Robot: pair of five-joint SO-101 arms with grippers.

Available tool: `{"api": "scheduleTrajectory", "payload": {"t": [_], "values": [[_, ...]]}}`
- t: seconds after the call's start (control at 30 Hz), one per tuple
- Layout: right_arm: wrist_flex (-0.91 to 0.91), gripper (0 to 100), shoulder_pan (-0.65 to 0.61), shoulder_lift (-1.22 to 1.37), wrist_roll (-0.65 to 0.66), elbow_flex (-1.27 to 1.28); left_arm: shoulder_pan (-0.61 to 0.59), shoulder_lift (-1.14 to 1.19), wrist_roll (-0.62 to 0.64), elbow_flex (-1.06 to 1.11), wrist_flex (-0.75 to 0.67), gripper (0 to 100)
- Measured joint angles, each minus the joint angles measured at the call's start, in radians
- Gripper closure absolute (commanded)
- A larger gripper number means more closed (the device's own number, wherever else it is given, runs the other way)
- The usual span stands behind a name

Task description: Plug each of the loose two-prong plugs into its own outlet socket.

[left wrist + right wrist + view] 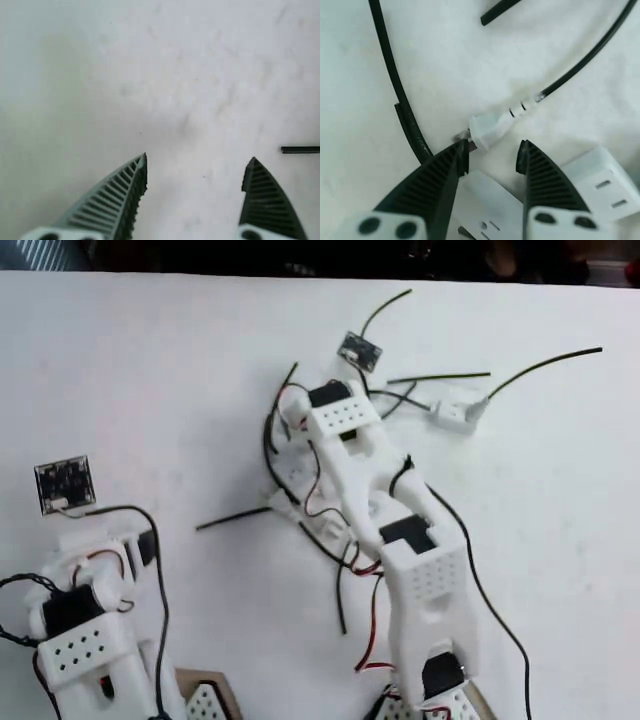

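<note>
Right gripper [493,150]: it is hanging low over the table [360,150] with its jaws partly open, one on each side of the plug's prong end; it is gripping nothing.
Plug [487,131]: white, it is lying flat just beyond the fingertips, and its metal prongs are sitting in no socket.
Cord [585,60]: black, it is running away from the back of the plug.
Near outlet block [487,200]: it is showing between the two fingers, close to the plug, and its slots are looking empty.
Second outlet block [602,177]: it is lying just beside one finger, its slots also empty.
Left gripper [199,160]: it is hanging wide open over bare table, holding nothing, with a black cable end [300,149] lying near it.
Far white piece [455,410]: it is lying well apart with a dark cord; I cannot tell if a plug is seated there.
Progress: I am judging the task as hardly begun. This plug is not yet grasped, and aligning and pushing it into a block is remaining, as is the rest of the plugs.
</note>
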Motion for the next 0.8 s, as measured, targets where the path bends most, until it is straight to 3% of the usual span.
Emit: {"api": "scheduleTrajectory", "payload": {"t": [0.8], "values": [[-0.009,84.0,0.034,0.003,0.0,-0.002,0.0,0.0,0.0,0.0,0.0,70]]}}
